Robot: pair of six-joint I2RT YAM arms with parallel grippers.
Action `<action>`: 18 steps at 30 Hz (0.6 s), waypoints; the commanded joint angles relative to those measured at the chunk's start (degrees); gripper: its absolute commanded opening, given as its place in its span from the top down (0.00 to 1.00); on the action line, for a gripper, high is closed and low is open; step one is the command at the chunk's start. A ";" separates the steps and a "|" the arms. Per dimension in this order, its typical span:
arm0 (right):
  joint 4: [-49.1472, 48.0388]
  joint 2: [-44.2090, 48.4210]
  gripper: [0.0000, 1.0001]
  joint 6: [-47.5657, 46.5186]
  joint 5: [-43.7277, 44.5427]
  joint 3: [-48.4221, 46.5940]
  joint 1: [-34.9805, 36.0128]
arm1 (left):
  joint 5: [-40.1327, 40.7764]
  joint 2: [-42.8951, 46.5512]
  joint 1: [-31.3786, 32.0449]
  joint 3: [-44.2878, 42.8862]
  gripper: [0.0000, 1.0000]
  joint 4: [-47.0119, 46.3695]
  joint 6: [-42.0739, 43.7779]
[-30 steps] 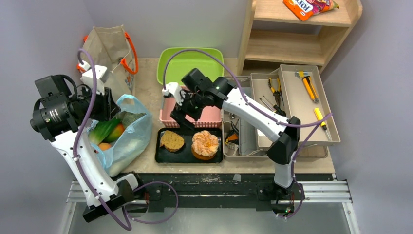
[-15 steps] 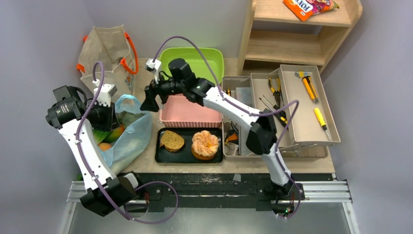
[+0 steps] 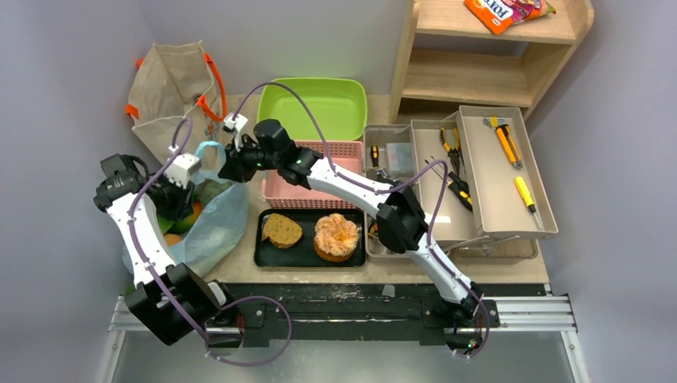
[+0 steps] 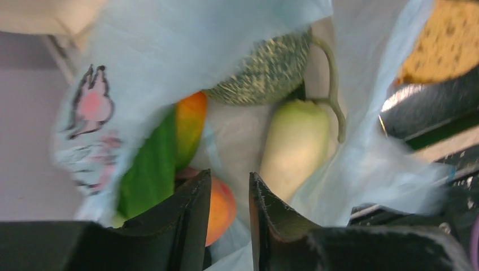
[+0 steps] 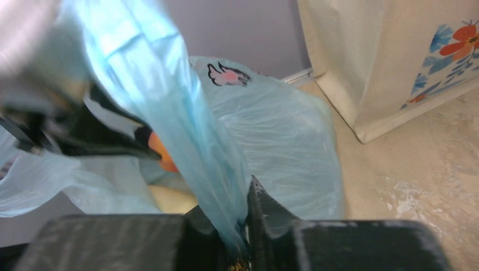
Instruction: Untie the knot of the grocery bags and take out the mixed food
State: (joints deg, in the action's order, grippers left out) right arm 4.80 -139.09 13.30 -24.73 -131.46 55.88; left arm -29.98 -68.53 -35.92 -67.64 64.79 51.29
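R arm (image 3: 345, 180) swung left, fingers (image 5: 266, 219) pinching bag (image 5: 282, 132)

From above I can see my left gripper (image 4: 227, 189) at the light-blue bag (image 3: 215, 219), and the snack packet (image 3: 504, 11) on the far shelf (image 3: 471, 76) is cut off

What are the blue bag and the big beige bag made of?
The blue bag looks like thin plastic film: shiny, see-through, crinkly, and stretched taut where the right hand pinches it. The beige bag looks like matte woven canvas, standing stiffly, though the weave is hard to see.
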 commanded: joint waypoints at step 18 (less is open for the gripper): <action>-7.42 7.92 1.00 8.27 -5.61 6.60 -3.06 | 14.50 29.37 7.35 30.00 0.59 14.63 22.17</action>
State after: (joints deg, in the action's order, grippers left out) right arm 0.40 -137.45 20.58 -28.29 -125.89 53.17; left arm -21.52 -44.73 -29.10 -41.45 79.22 73.52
